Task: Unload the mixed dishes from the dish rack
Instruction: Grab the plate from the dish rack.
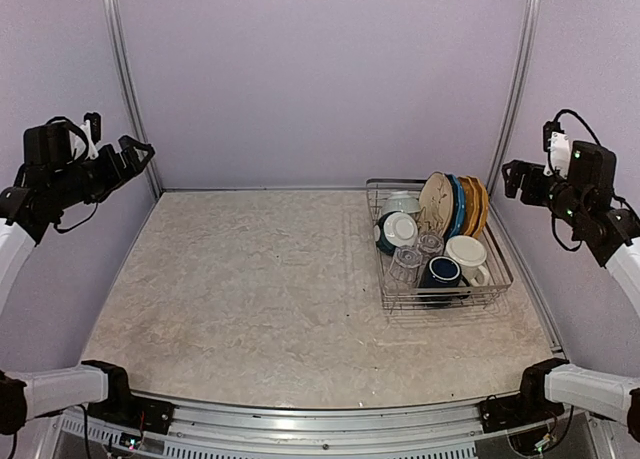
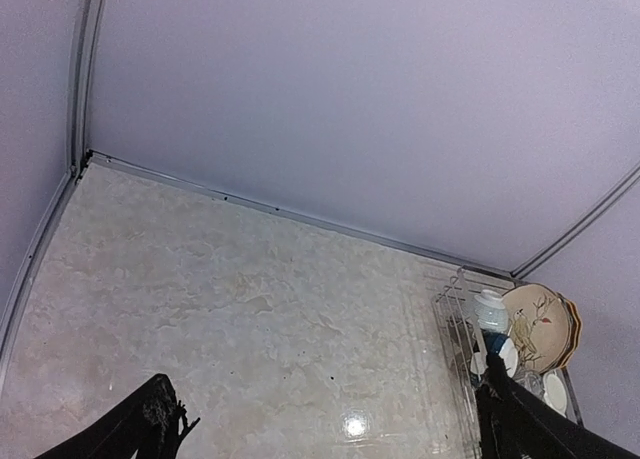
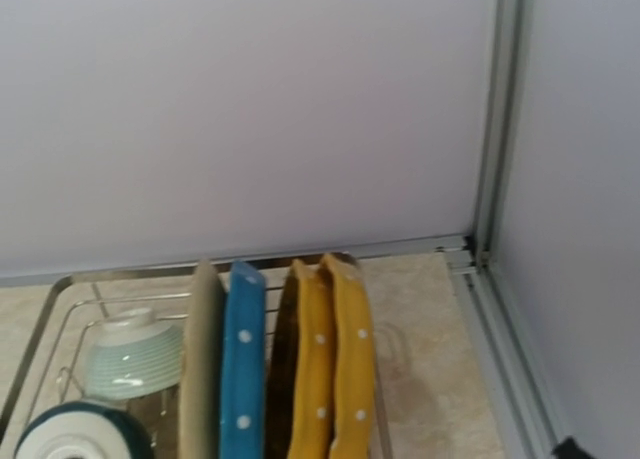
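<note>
The silver wire dish rack (image 1: pixel 497 279) stands on the right of the table. A beige plate (image 1: pixel 435 204), a blue plate (image 1: pixel 456 205) and yellow plates (image 1: pixel 476 205) stand on edge at its back. In front are a dark teal bowl with a white inside (image 1: pixel 398 230), clear glasses (image 1: pixel 408 264), a navy mug (image 1: pixel 441 272) and a cream mug (image 1: pixel 467 253). My left gripper (image 1: pixel 135 157) hangs high at the far left, open and empty, its fingers (image 2: pixel 150 424) wide apart. My right gripper (image 1: pixel 515 177) hangs high just right of the rack, open and empty; its wrist view looks down on the plates (image 3: pixel 340 369).
A pale ribbed bowl (image 1: pixel 403 201) sits upside down at the rack's back left. Lavender walls with metal corner posts (image 1: pixel 515 79) close in the table on three sides. The marbled tabletop (image 1: pixel 250 279) stretches left of the rack.
</note>
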### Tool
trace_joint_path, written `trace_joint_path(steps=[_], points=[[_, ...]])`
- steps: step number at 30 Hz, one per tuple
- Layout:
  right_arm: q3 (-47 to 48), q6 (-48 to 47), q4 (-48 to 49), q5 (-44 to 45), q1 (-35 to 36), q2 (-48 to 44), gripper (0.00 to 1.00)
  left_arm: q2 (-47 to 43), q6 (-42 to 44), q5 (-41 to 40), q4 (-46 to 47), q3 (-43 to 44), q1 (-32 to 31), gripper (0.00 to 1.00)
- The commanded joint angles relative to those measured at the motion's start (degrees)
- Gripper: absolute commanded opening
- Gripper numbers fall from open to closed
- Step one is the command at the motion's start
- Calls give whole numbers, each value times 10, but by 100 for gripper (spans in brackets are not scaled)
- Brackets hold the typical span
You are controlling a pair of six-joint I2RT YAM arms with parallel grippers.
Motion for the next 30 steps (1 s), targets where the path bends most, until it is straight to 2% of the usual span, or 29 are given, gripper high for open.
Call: trace_joint_path(steps=[1,6,12,15,18,25,30], points=[[2,2,-18,-46,-11,22,100,-41,-4,-18,24,-36,13,99],[25,16,-29,-92,-13,77,100,-55,-13,-7,11,-47,26,99],[55,53,-36,-109,7,163,98,11,8,38,-58,0,30,99],[90,73,-56,-66,38,221,97,30,-4,9,-74,3,36,99],[135,94,-76,-15,73,279,96,25,-11,12,-57,-11,56,99],[259,125,-152,91,126,403,96,16,0,6,-23,-40,59,99],[325,117,-195,120,139,470,87,12,5,6,-8,-55,59,99]])
